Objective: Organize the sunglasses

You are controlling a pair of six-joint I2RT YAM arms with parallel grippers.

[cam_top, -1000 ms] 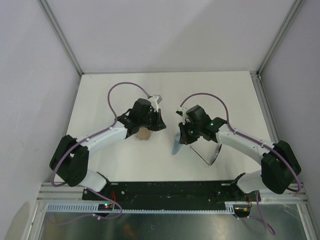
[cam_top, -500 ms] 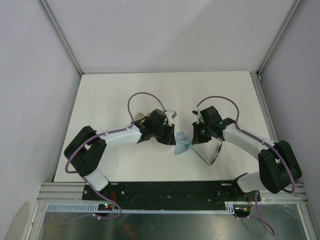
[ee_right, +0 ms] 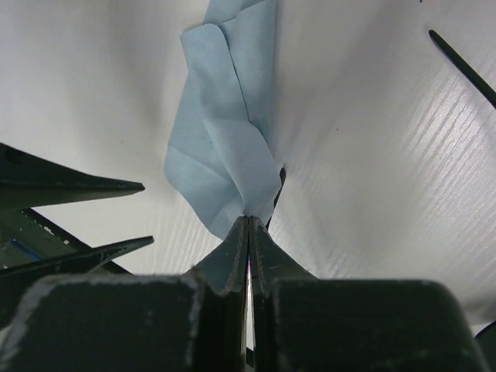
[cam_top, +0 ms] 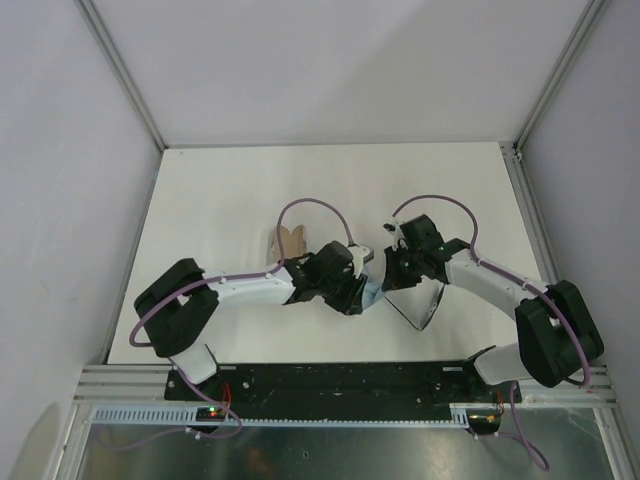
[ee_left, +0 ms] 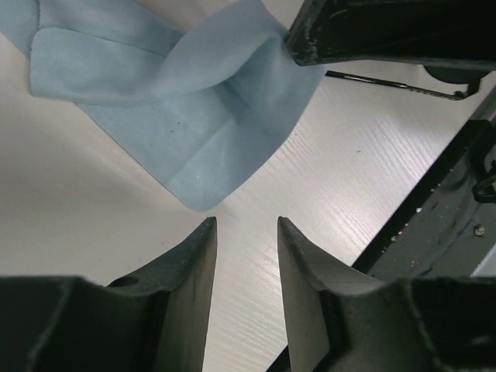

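The sunglasses (cam_top: 427, 311) lie on the table just under my right forearm; one thin black temple arm shows in the left wrist view (ee_left: 391, 84) and in the right wrist view (ee_right: 465, 66). My right gripper (ee_right: 248, 218) is shut on the upper edge of the light blue cloth (ee_right: 225, 132) and holds it draped to the table; from above the gripper (cam_top: 384, 282) is left of the sunglasses. My left gripper (ee_left: 246, 222) is open and empty, its tips just short of the cloth's lower corner (ee_left: 186, 116), and from above it (cam_top: 358, 297) is close beside the cloth (cam_top: 372, 291).
The beige-grey oval case (cam_top: 290, 241) sits on the table behind my left arm. My left gripper's two fingers (ee_right: 85, 187) show at the left of the right wrist view. The black front rail (ee_left: 434, 209) runs close to the left gripper.
My left arm has swung right, away from the case and up to the cloth, uncovering the case. My right gripper has shifted slightly right with the cloth in it.
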